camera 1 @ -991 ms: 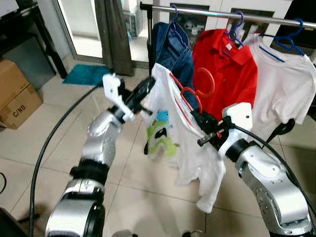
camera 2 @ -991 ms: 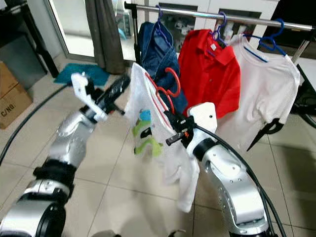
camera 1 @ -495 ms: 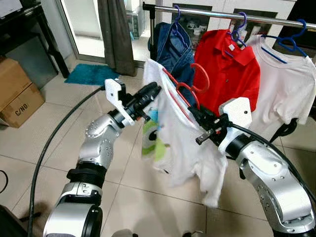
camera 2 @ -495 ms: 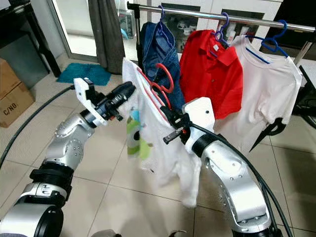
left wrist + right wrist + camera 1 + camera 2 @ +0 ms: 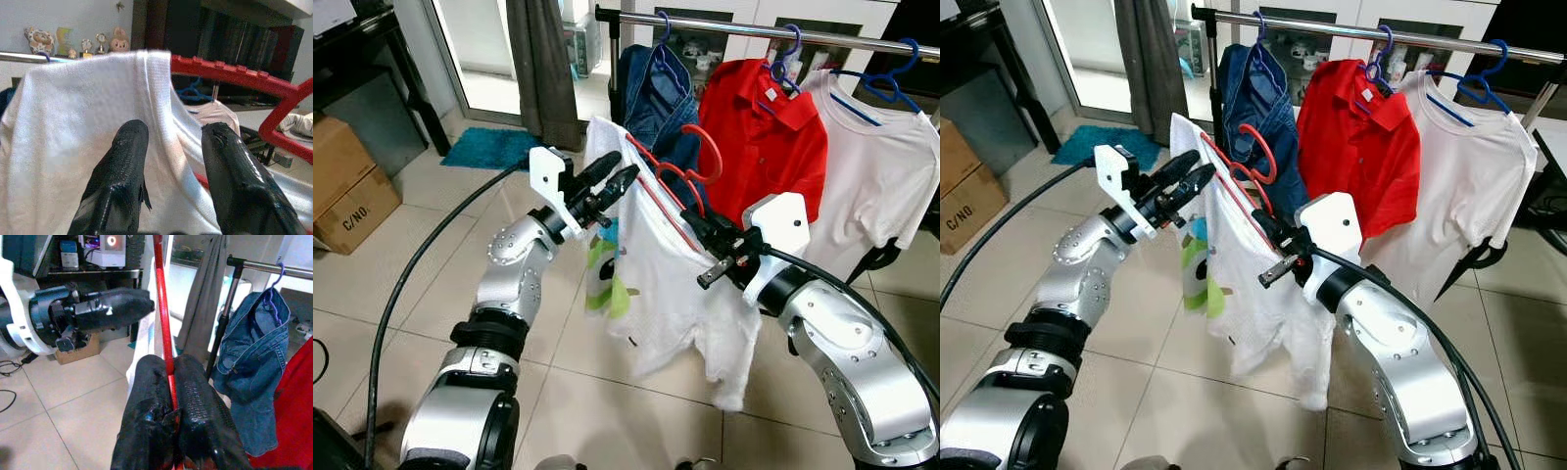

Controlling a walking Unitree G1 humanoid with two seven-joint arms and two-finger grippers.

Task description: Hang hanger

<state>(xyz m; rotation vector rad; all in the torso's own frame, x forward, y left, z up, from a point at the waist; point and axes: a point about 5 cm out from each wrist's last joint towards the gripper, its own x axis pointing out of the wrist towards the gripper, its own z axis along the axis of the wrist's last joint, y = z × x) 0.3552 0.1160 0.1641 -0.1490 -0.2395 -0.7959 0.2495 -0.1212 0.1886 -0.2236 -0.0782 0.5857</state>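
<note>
Hanging along the rail [image 5: 754,27] at twelve o'clock are a pair of denim bottoms [image 5: 656,103], a red polo shirt [image 5: 764,137] and a plain white T-shirt [image 5: 876,166], each on a blue hanger, crowding the space behind the held garment. A grey curtain [image 5: 543,69], a teal mat [image 5: 489,147] and a cardboard box [image 5: 347,196] sit toward ten o'clock on the pale tiled floor [image 5: 607,392]. The red hanger [image 5: 671,196], tilted, carries a white shirt with a green print [image 5: 656,284] in mid-air below the rail. The right end effector [image 5: 171,382] is clenched on its red bar; the left end effector [image 5: 612,179] stands parted at the shirt's shoulder.
</note>
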